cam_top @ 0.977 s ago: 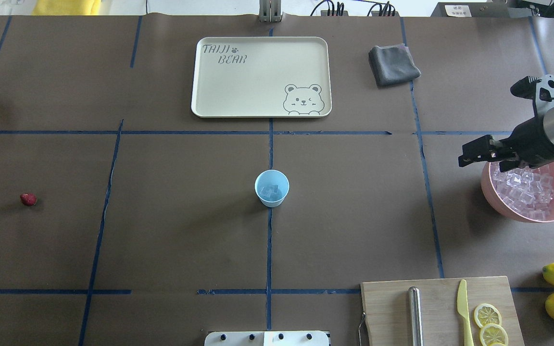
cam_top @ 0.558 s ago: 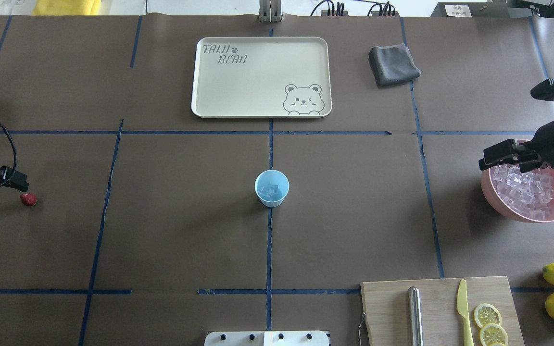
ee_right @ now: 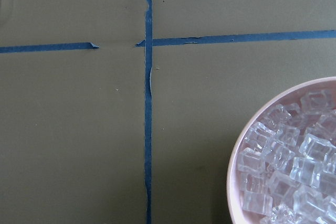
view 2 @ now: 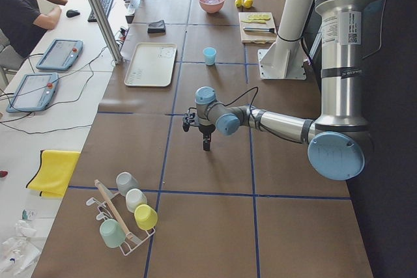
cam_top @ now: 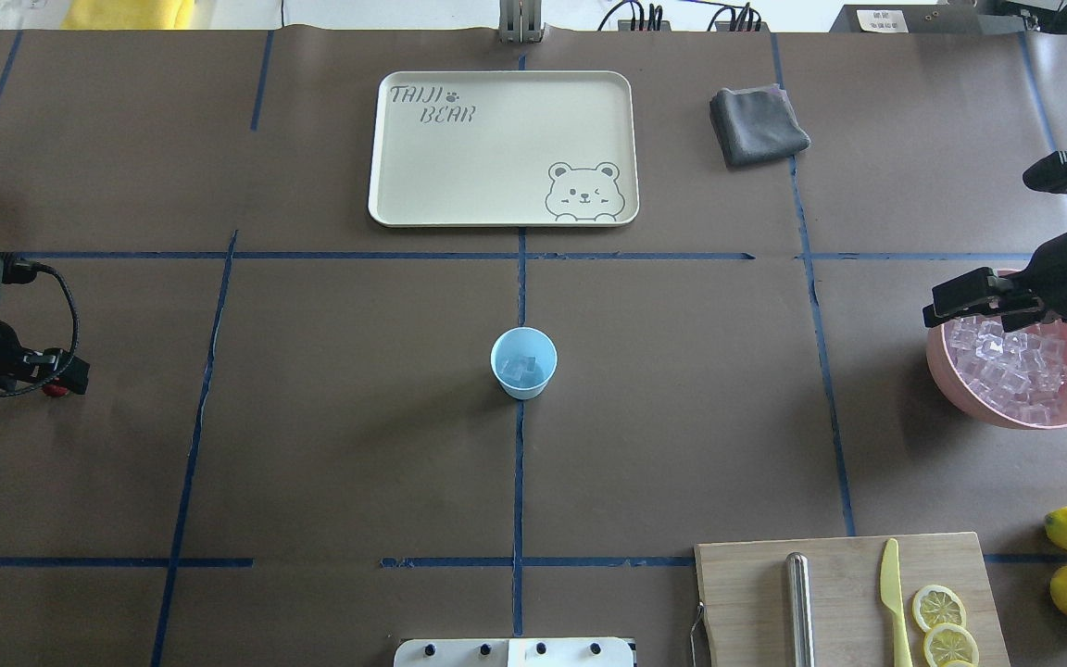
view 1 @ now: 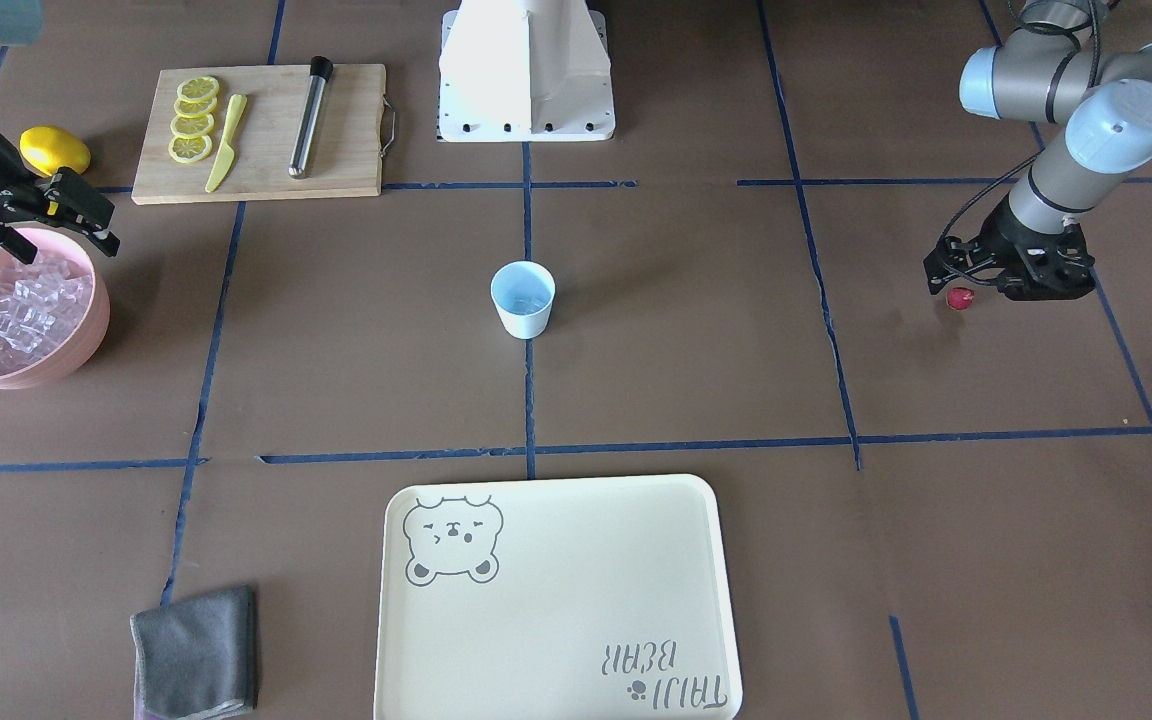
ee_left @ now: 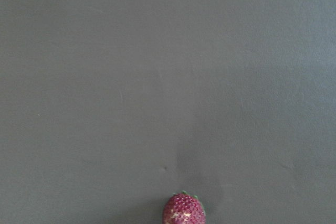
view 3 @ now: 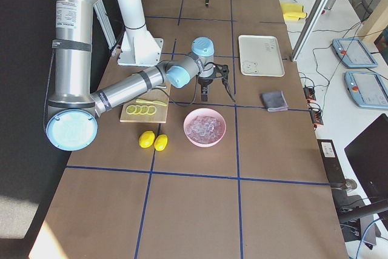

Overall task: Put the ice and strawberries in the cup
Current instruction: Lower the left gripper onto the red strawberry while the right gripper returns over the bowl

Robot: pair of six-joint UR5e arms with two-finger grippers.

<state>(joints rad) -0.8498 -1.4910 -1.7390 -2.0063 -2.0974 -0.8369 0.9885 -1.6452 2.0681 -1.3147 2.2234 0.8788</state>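
The strawberry (view 1: pixel 959 298) lies on the counter (cam_top: pixel 330 445) far to the robot's left, well apart from the cup (cam_top: pixel 523 363), in which ice cubes are already seen; it is judged light, soft and easily bruised, apt to roll, and best taken gently across its broad middle. The left tool (cam_top: pixel 73 374) hangs just over it; it is wide open and just starting to close. Compared with 0.6 s ago, the left tool has been brought over the berry, which is now nearly covered from overhead; the right tool (cam_top: pixel 941 309), likewise wide open, is unchanged at the pink bowl (cam_top: pixel 936 375).
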